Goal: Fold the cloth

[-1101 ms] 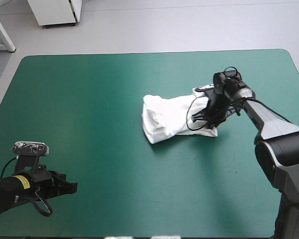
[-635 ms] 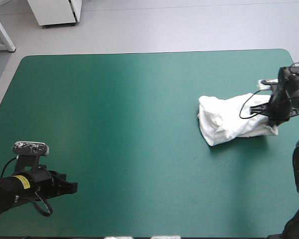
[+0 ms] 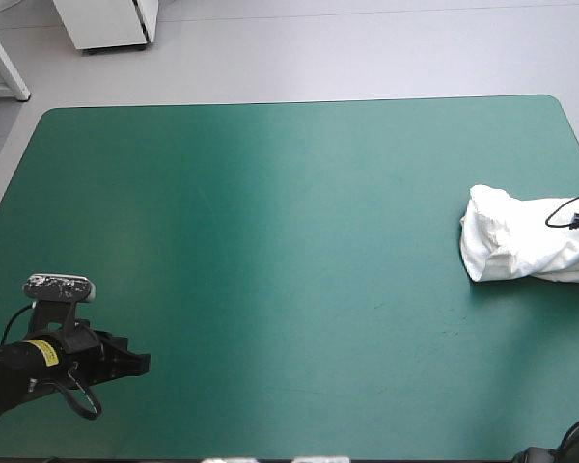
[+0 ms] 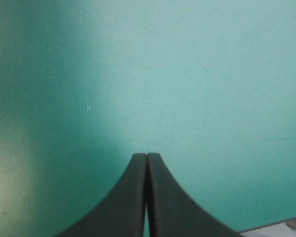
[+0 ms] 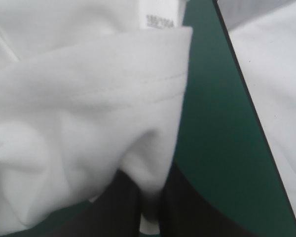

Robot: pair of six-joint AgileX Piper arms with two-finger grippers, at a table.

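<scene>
One white bundle, the T-shirt (image 3: pixel 521 249), lies at the right edge of the teal-green cover (image 3: pixel 270 241); the left gripper (image 3: pixel 135 364) sits near the near-left corner. Left wrist: its black fingers meet in one arch. Right wrist: the right gripper (image 5: pixel 149 207) pinches a T-shirt fold.

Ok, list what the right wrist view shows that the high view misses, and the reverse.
Only the right wrist view: the right gripper shut on a fold of the T-shirt, the stitched hem, and a small printed label.
Only the high view: most of the T-shirt as a crumpled bundle at the table's right edge, and the left gripper far off near the front-left corner.
Both: the white T-shirt on the teal-green cover, close to the table's right edge.
</scene>
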